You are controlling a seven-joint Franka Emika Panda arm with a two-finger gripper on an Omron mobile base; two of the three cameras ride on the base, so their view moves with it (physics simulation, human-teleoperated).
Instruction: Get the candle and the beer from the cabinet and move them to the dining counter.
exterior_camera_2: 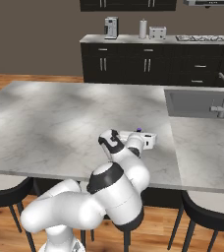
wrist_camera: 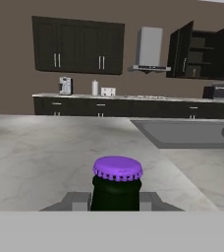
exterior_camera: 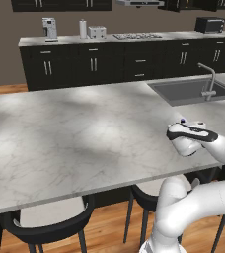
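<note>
The beer (wrist_camera: 116, 184), a dark green bottle with a purple cap, stands upright between my fingertips (wrist_camera: 77, 201), and my gripper (wrist_camera: 115, 199) is shut on its neck just below the cap. Its purple cap (exterior_camera: 183, 119) pokes up just past the white hand, low over the dining counter (exterior_camera: 85, 138) near its front right, short of the sink. From the right base the cap (exterior_camera_2: 139, 130) shows beside my gripper (exterior_camera_2: 140, 135) over the marble counter (exterior_camera_2: 60, 123). The cabinet (wrist_camera: 202, 49) stands open on the far wall. The candle is too small to make out.
An inset sink (exterior_camera: 188, 91) with a faucet (exterior_camera: 210, 79) lies right of the hand. Dark stools (exterior_camera: 50, 217) stand along the near edge. The back counter carries a coffee machine (exterior_camera: 49, 28), a toaster (exterior_camera: 97, 32), a hob and a microwave (exterior_camera: 209, 24).
</note>
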